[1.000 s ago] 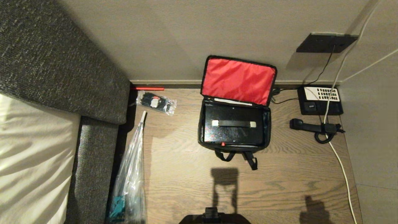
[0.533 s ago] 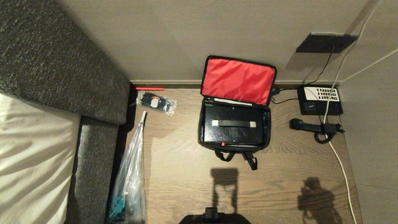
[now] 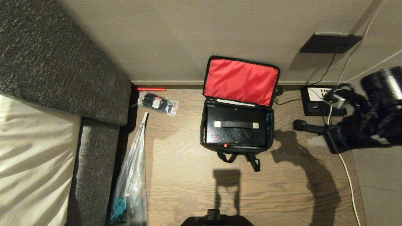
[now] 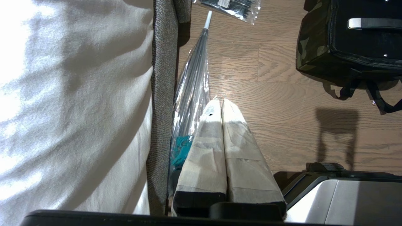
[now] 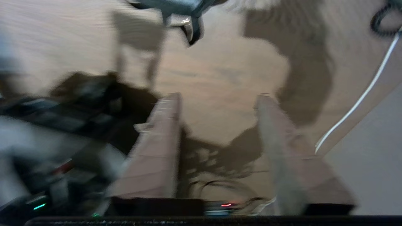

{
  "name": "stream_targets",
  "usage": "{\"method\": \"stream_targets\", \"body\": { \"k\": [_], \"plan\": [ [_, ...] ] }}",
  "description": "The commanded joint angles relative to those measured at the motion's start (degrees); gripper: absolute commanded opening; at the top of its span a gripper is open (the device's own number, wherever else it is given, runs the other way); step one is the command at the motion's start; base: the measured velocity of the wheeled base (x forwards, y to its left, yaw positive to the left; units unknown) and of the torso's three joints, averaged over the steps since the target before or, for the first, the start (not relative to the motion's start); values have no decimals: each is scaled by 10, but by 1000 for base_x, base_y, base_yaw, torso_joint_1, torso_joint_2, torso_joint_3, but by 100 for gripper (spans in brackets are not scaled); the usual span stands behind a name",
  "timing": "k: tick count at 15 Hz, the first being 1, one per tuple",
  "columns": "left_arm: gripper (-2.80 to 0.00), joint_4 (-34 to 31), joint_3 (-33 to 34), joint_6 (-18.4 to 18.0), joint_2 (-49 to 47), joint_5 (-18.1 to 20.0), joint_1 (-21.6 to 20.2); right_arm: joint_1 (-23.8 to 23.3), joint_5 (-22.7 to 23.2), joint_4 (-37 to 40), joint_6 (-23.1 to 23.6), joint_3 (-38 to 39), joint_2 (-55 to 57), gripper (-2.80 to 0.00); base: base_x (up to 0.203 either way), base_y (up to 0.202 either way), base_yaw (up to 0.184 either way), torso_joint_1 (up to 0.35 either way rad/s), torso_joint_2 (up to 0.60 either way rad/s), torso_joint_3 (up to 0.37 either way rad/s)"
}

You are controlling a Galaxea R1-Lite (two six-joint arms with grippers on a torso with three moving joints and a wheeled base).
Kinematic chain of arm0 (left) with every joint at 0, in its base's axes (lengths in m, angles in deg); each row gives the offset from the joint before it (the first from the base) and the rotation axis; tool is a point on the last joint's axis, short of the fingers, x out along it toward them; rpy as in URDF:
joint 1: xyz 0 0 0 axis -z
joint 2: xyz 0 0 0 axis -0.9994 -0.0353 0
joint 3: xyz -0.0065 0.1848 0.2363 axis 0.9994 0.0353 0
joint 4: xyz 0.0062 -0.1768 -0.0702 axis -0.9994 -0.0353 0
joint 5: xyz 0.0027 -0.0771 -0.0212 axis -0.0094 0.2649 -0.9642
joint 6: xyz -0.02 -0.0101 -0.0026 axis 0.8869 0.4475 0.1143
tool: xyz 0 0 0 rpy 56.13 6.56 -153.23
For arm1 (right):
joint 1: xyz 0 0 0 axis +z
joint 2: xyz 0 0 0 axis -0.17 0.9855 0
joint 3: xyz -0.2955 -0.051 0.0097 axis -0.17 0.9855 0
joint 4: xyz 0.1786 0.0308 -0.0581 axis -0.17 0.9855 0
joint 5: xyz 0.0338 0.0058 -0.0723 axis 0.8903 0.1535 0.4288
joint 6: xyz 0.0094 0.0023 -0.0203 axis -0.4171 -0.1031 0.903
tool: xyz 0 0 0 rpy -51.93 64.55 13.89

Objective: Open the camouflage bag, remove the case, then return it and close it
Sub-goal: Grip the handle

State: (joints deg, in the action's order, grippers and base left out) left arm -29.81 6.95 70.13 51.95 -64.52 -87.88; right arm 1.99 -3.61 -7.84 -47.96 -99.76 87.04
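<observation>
The camouflage bag (image 3: 237, 147) lies open on the wooden floor by the wall, its red-lined lid (image 3: 240, 81) standing back against the wall. The black case (image 3: 235, 133) lies flat inside it, pale labels at the ends of its handle. My right arm (image 3: 361, 125) hangs in the air to the right of the bag, over the phone. The right gripper (image 5: 218, 97) is open, with only floor between its fingers. My left gripper (image 4: 221, 102) is shut and empty, high above the floor near the sofa edge, well short of the bag (image 4: 309, 47).
A black desk phone (image 3: 314, 105) with its handset (image 3: 306, 126) off and a white cable (image 3: 348, 175) lie right of the bag. A clear packet (image 3: 158, 103) and a plastic-wrapped umbrella (image 3: 133, 175) lie left, by the grey sofa (image 3: 47, 78).
My right arm has swung down into the head view at the right, and its shadow now reaches across the floor to the bag's right side. Bag and case have not moved.
</observation>
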Motion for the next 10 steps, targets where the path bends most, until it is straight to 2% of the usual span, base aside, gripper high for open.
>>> {"method": "stream_targets", "body": {
  "k": [1, 2, 3, 5, 8, 10],
  "plan": [
    [-280, 0, 0, 0, 0, 0, 0, 70, -154, -74, 12, -52, 199, 0, 0, 0, 0, 0, 0, 0],
    [-280, 0, 0, 0, 0, 0, 0, 96, -226, -130, 36, -68, 236, 0, 0, 0, 0, 0, 0, 0],
    [-280, 0, 0, 0, 0, 0, 0, 117, -266, -193, 88, -75, 257, 0, 0, 0, 0, 0, 0, 0],
    [-280, 0, 0, 0, 0, 0, 0, 149, -286, -322, 217, -58, 276, 0, 0, 0, 0, 0, 0, 0],
    [-280, 0, 0, 0, 0, 0, 0, 192, -320, -529, 380, -16, 315, 0, 0, 0, 0, 0, 0, 0],
    [-280, 0, 0, 0, 0, 0, 0, 201, -338, -662, 508, 25, 324, 0, 0, 0, 0, 0, 0, 0]
  ]
}}
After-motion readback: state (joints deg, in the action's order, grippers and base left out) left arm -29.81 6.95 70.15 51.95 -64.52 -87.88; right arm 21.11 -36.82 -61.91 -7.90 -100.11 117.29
